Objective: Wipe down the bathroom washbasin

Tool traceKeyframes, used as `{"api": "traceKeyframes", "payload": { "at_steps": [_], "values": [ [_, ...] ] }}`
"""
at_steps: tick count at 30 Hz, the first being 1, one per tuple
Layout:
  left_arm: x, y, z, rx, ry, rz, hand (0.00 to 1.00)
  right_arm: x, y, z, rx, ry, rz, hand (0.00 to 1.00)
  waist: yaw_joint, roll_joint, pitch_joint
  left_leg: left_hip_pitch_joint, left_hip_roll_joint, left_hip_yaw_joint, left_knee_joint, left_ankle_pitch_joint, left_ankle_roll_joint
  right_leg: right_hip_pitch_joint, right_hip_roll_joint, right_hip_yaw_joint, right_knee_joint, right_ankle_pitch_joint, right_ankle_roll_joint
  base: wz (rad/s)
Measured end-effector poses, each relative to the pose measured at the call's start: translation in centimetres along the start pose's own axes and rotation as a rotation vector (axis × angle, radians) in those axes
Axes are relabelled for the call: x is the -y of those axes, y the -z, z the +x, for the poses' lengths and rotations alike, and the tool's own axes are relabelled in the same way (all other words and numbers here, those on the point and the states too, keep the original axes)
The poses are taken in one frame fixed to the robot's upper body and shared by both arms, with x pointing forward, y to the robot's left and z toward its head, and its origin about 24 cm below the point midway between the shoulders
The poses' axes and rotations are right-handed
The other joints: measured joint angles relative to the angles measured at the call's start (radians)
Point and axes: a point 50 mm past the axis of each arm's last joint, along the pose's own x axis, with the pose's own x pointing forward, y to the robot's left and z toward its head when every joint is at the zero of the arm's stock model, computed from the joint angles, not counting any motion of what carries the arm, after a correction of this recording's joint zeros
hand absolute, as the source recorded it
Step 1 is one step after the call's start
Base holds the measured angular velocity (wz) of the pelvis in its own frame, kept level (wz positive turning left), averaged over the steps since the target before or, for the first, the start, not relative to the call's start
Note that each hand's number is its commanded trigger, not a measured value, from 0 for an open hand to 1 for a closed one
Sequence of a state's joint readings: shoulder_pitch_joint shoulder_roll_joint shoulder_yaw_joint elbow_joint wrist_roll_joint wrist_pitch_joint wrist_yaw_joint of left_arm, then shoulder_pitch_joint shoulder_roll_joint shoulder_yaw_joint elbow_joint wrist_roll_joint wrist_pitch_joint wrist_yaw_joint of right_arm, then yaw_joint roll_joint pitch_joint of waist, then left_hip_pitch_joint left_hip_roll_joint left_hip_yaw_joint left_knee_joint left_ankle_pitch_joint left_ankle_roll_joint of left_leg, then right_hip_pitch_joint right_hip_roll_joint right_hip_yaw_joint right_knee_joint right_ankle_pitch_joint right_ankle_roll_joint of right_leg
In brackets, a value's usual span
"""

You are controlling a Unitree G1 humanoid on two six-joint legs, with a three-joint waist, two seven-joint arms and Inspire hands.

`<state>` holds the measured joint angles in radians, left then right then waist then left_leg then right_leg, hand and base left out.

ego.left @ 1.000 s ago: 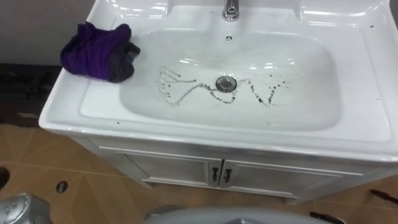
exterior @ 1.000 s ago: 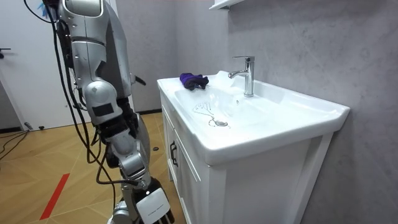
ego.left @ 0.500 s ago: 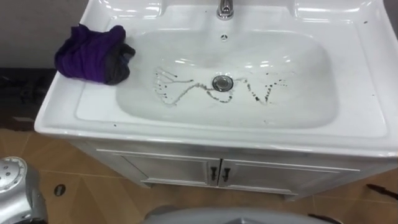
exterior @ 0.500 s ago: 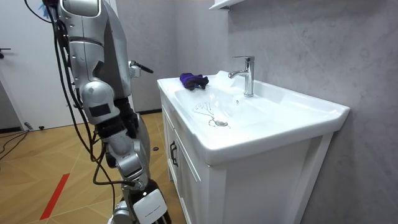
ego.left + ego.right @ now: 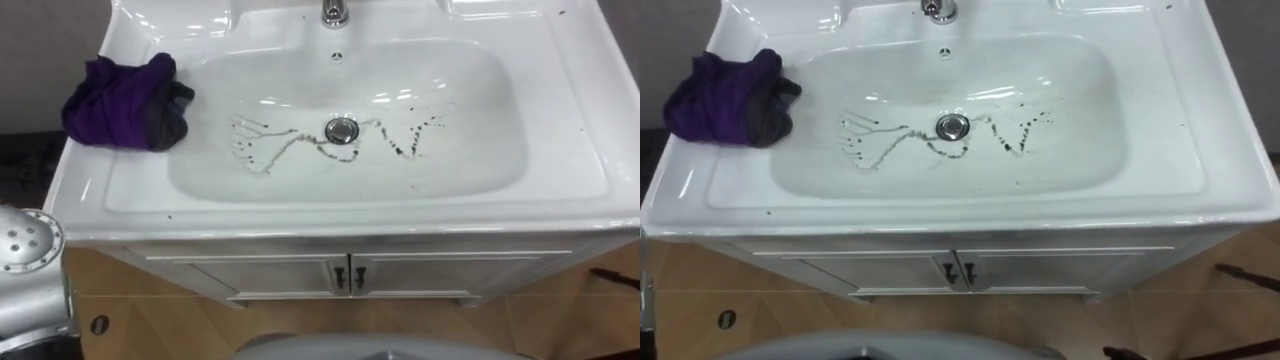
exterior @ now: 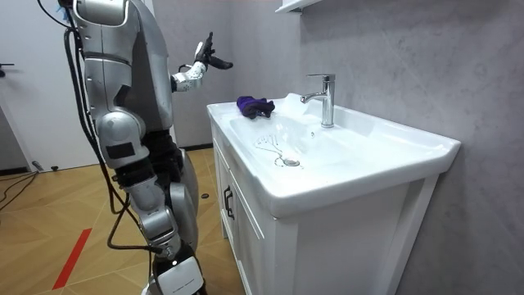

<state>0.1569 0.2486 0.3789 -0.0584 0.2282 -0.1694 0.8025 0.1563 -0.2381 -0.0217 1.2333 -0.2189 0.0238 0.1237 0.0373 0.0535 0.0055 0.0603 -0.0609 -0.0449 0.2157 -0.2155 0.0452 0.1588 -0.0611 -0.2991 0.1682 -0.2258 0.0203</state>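
Note:
A white basin (image 5: 300, 215) has dark squiggly marks (image 5: 265, 148) across its bowl, on both sides of the drain (image 5: 341, 129). A crumpled purple and grey cloth (image 5: 125, 102) lies on the rim at the basin's left back corner. In the room view I stand in front of the basin, and the cloth (image 6: 255, 106) lies at its far end. My left hand (image 6: 205, 61) is raised in the air with spread fingers, open and holding nothing, short of the cloth and above it. My right hand (image 6: 176, 279) hangs low beside my leg.
A chrome faucet (image 6: 326, 98) stands at the back middle of the basin. Under the basin is a white cabinet with two doors (image 5: 345, 275). My left forearm (image 5: 30, 270) shows at the lower left. A grey wall rises behind, and the floor is wooden.
My left arm has risen from beside my body to shoulder height, its hand now near the basin's far end. The eye view has shifted, so the basin sits further left.

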Motion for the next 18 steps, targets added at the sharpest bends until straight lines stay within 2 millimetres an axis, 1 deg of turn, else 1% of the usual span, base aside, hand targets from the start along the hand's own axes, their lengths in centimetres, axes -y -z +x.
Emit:
{"api": "traceKeyframes", "payload": {
  "at_steps": [2,3,5,8,10,15,17,18],
  "values": [
    [0.9,-0.2,-0.5,0.014,0.076,0.018,0.00,0.0,0.0,0.1,-0.013,-0.003,0.000,0.00,-0.008,-0.003,0.0018,0.001,0.001,0.002,-0.003,0.000,0.000,0.000,0.000,0.001,0.000,0.000,0.000,-0.02],
    [1.2,-0.2,-0.8,0.017,0.101,0.023,0.00,0.0,0.1,0.1,-0.019,-0.004,-0.001,0.00,-0.009,-0.009,0.0041,0.002,0.001,0.002,-0.003,0.000,0.000,0.000,0.000,0.002,0.000,0.000,0.000,0.00],
    [2.5,-0.3,-1.8,0.017,0.194,0.024,0.00,-0.1,0.1,0.1,-0.024,-0.009,-0.017,0.00,-0.023,-0.011,0.0036,0.002,0.000,0.001,-0.003,0.001,0.000,0.001,0.000,0.005,0.001,0.000,0.000,0.00],
    [3.1,0.3,-2.5,0.012,0.259,0.059,0.00,-0.1,0.0,0.1,-0.021,-0.016,-0.025,0.00,-0.039,-0.015,0.0026,0.003,0.002,0.008,-0.003,0.001,0.000,-0.001,0.001,0.009,0.001,0.000,0.000,-0.05],
    [3.5,0.6,-2.9,0.004,0.296,0.076,0.00,-0.1,-0.2,0.1,-0.019,-0.019,-0.025,0.00,-0.057,-0.019,0.0015,0.004,0.004,0.014,-0.002,0.001,0.000,-0.002,0.003,0.021,0.001,0.000,0.000,-0.09],
    [4.5,0.9,-3.7,0.018,0.348,0.113,0.00,-0.4,0.4,0.1,-0.051,-0.031,-0.021,0.00,-0.071,-0.028,-0.0006,0.005,0.004,0.018,-0.001,0.000,0.000,-0.004,0.003,0.026,0.002,0.001,-0.001,-0.03],
    [5.0,1.6,-4.4,-0.006,0.385,0.131,0.00,-0.4,0.5,0.1,-0.058,-0.034,-0.028,0.00,-0.076,-0.028,-0.0009,0.007,0.004,0.021,-0.001,0.000,0.001,-0.003,0.003,0.036,0.002,0.001,-0.001,-0.07],
    [5.2,2.1,-4.9,-0.031,0.412,0.155,0.00,-0.5,0.4,0.1,-0.063,-0.036,-0.033,0.00,-0.076,-0.026,-0.0004,0.009,0.007,0.030,-0.002,0.000,0.001,-0.004,0.005,0.046,0.002,0.001,-0.002,-0.17]
  ]
}}
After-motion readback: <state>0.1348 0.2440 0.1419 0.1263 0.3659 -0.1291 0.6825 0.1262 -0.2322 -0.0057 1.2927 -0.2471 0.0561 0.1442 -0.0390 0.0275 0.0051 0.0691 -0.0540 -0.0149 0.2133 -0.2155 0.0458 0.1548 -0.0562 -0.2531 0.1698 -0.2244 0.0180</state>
